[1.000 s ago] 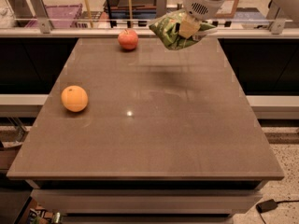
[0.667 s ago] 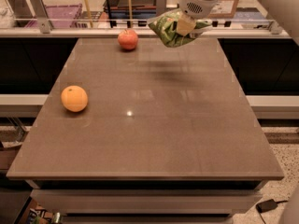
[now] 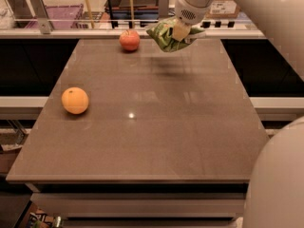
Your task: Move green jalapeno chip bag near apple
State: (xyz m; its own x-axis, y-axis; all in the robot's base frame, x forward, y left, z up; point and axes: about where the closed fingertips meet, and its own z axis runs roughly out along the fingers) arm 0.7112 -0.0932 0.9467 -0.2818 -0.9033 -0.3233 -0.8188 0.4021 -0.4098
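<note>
The green jalapeno chip bag (image 3: 167,36) hangs crumpled in the air over the far middle of the table. My gripper (image 3: 179,31) is shut on it from above, with the white arm reaching in from the upper right. The apple (image 3: 129,40), red with an orange blush, sits on the table near the far edge, a short way left of the bag and apart from it. The bag's shadow lies on the tabletop just below and right of the apple.
An orange fruit (image 3: 75,100) sits at the table's left side. The brown table (image 3: 156,137) has a railing and a purple crate (image 3: 57,15) behind its far edge. My white arm fills the right edge and lower right corner.
The gripper with the chip bag has moved left toward the apple and slightly lower. The apple and the orange have not moved.
</note>
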